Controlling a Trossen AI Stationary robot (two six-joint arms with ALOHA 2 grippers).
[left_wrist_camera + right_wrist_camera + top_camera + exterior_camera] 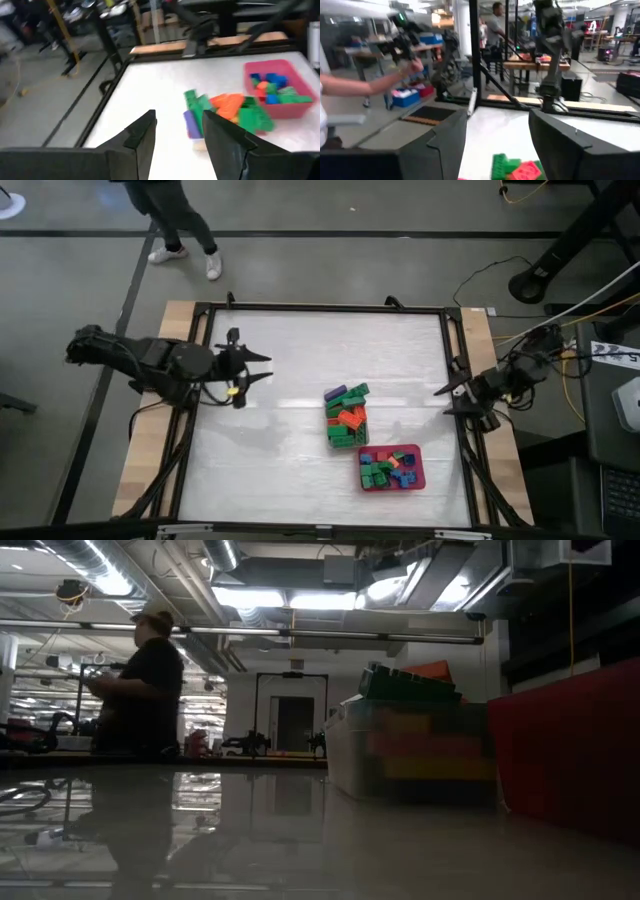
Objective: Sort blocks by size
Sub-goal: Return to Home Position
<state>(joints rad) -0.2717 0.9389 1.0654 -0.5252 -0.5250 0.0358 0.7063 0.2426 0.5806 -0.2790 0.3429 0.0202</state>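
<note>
A heap of blocks, green, orange and purple, fills the clear tub at the table's middle right and rises above its rim. More blocks, green, blue and red, lie in the red tray just nearer. My left gripper is open and empty above the table's left part, pointing toward the tub; its wrist view shows the heap and the tray ahead of the gripper. My right gripper is open and empty at the table's right edge; in its wrist view the heap's top shows.
A black frame runs around the white table top. In the low view the tub and the tray stand close at the right. A person stands beyond the table's far side; another person's arm shows in the room.
</note>
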